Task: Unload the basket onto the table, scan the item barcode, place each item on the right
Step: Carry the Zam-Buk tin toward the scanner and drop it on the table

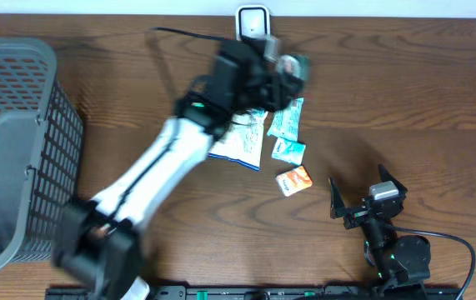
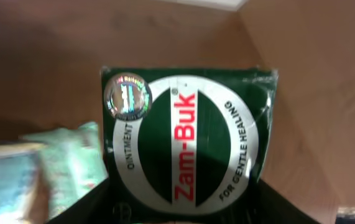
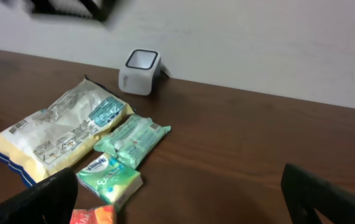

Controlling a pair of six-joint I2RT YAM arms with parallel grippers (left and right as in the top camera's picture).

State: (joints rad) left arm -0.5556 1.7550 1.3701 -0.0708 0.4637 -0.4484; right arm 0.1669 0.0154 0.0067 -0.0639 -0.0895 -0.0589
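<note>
The item is a dark green Zam-Buk ointment box (image 2: pixel 186 137) with a white oval label, red lettering and a hologram sticker. My left gripper (image 2: pixel 183 213) is shut on its lower end and holds it above the table. From overhead, the box (image 1: pixel 298 63) and left gripper (image 1: pixel 281 77) are blurred, just right of the white scanner (image 1: pixel 253 22) at the table's back edge. The scanner (image 3: pixel 141 63) also shows in the right wrist view, against the wall. My right gripper (image 1: pixel 363 200) rests near the front right, open and with nothing between its fingers (image 3: pixel 46 196).
A grey mesh basket (image 1: pixel 12 150) stands at the left. Below the left arm lie a yellow-and-white snack bag (image 1: pixel 242 143), two green tissue packs (image 1: pixel 288 117) (image 1: pixel 288 150) and an orange packet (image 1: pixel 294 180). Bare wood lies to the right.
</note>
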